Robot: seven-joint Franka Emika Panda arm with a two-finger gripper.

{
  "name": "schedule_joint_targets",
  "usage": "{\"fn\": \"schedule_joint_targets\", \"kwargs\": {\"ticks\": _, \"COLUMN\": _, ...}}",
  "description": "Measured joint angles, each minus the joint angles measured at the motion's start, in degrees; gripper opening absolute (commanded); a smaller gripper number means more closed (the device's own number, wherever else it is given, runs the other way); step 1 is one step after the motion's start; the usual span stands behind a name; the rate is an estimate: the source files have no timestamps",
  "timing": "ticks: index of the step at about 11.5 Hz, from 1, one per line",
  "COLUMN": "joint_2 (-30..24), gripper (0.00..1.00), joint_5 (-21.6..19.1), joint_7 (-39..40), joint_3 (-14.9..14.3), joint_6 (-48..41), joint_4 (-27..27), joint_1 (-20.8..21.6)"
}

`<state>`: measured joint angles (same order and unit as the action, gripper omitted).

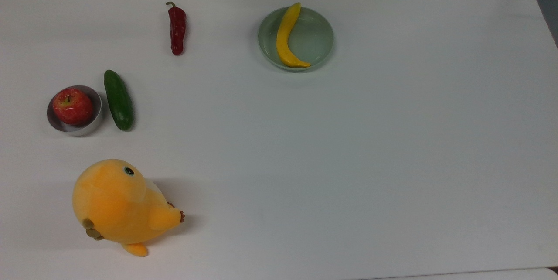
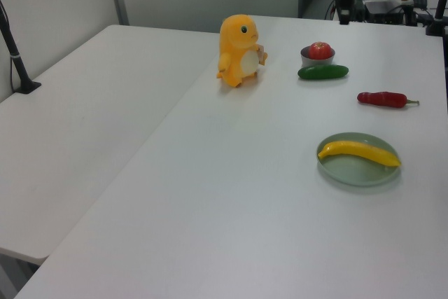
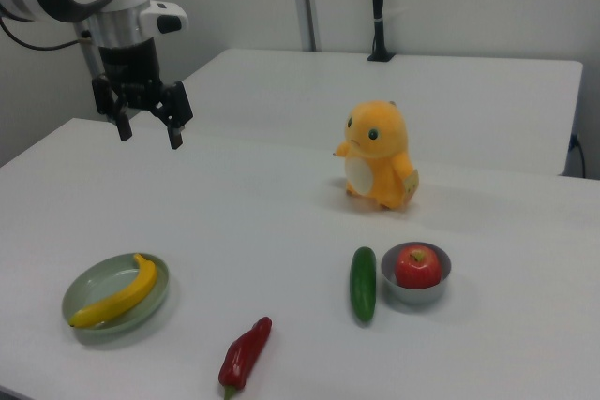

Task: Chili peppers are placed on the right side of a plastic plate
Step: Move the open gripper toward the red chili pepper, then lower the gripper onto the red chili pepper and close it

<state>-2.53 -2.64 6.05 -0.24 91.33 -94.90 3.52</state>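
The dark red chili pepper (image 1: 177, 31) lies on the white table, well off to the top view's left of the pale green plastic plate (image 1: 314, 38). A yellow banana (image 1: 285, 38) rests across the plate's left half in the top view. The right view has the chili (image 3: 246, 351) near the front edge, to the right of the plate (image 3: 98, 280). My gripper (image 3: 150, 138) hangs open and holds nothing, high above the table behind the plate in the right view. In the left view the chili (image 2: 381, 99) lies beyond the plate (image 2: 357, 171).
A dark green cucumber (image 1: 118, 99) lies beside a small silver bowl (image 1: 97, 102) holding a red apple (image 1: 72, 105). An orange plush toy (image 1: 117, 203) stands at the top view's lower left. A second table adjoins in the left view's left.
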Motion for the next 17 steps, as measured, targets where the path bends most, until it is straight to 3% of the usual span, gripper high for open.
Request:
{"fn": "schedule_joint_targets", "kwargs": {"ticks": 2, "joint_2": 0.0, "gripper": 1.00, "joint_5": 0.3, "joint_7": 5.5, "joint_3": -0.5, "joint_6": -4.3, "joint_4": -0.6, "joint_1": -1.7}}
{"fn": "schedule_joint_targets", "kwargs": {"ticks": 5, "joint_2": 0.3, "gripper": 1.00, "joint_5": 0.6, "joint_7": 11.1, "joint_3": -4.9, "joint_6": -5.3, "joint_4": -5.8, "joint_1": -3.2}}
{"fn": "schedule_joint_targets", "kwargs": {"ticks": 7, "joint_2": 0.7, "gripper": 1.00, "joint_5": 3.0, "joint_7": 11.7, "joint_3": -7.4, "joint_6": -4.5, "joint_4": -10.4, "joint_1": -3.3}}
{"fn": "schedule_joint_targets", "kwargs": {"ticks": 10, "joint_2": 2.1, "gripper": 1.00, "joint_5": 5.4, "joint_7": 11.7, "joint_3": -9.3, "joint_6": 3.7, "joint_4": -17.6, "joint_1": -3.6}}
{"fn": "schedule_joint_targets", "kwargs": {"ticks": 17, "joint_2": 4.2, "gripper": 1.00, "joint_5": 10.1, "joint_7": 11.7, "joint_3": -9.4, "joint_6": 23.4, "joint_4": -30.8, "joint_1": -6.6}}
